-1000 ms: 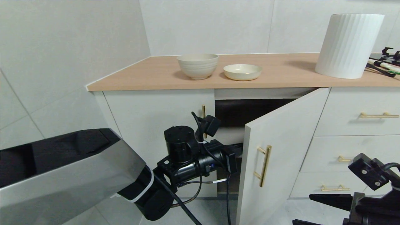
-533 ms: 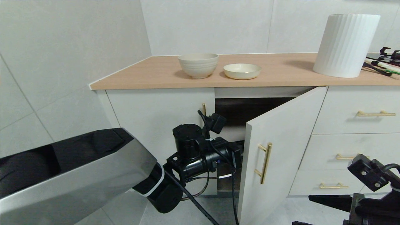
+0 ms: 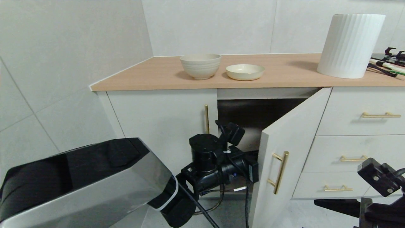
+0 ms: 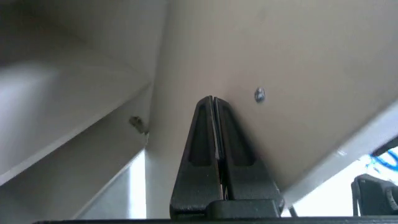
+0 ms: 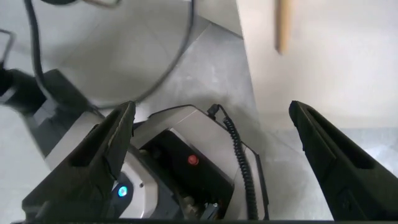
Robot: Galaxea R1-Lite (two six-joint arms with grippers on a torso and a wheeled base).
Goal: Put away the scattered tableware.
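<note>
A cream ribbed bowl point(image 3: 200, 66) and a shallow cream dish point(image 3: 245, 72) stand side by side on the wooden countertop point(image 3: 152, 79). Below them the white cabinet door point(image 3: 294, 136) with a gold handle point(image 3: 279, 172) hangs partly open over a dark cabinet interior point(image 3: 250, 110). My left arm point(image 3: 218, 161) is low in front of that gap, its tip hidden behind the door's edge. My left gripper point(image 4: 213, 101) is shut and empty, tips against the door's inner face point(image 4: 292, 56). My right gripper point(image 5: 211, 109) is open and empty, low at the right, pointing at the floor.
A tall white ribbed container point(image 3: 351, 46) stands on the counter's right, with black-handled utensils point(image 3: 387, 63) beside it. Drawers with gold handles point(image 3: 381, 115) fill the right side. A tiled wall point(image 3: 63, 63) closes the left. The closed left door point(image 3: 161, 126) adjoins the opening.
My left arm has moved right and lower, and the cabinet door has swung further open. The head camera shifted slightly; bowl and dish stayed put.
</note>
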